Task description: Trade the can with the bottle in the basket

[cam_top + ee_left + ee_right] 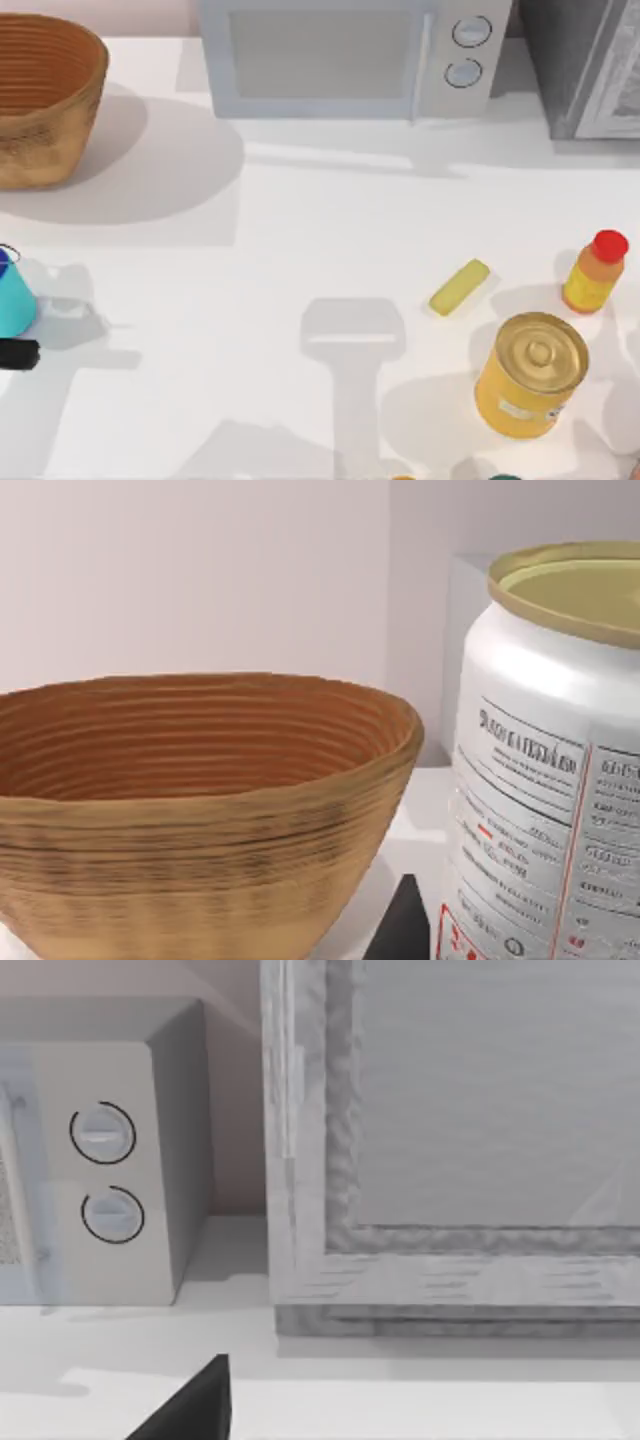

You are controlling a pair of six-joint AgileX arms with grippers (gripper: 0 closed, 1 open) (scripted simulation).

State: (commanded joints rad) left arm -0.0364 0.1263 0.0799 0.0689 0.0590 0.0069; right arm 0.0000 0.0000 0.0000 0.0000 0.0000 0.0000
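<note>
White can (545, 770) close before the left gripper (grip indiscernible), well short of the basket (200, 810).

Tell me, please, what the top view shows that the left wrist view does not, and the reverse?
Top view: the bottle at the table's left edge, plus a big yellow can, an orange bottle and a small yellow block towards the right. Left wrist view: the can, upright and close to the camera. Both: the basket, at the table's far left corner.
</note>
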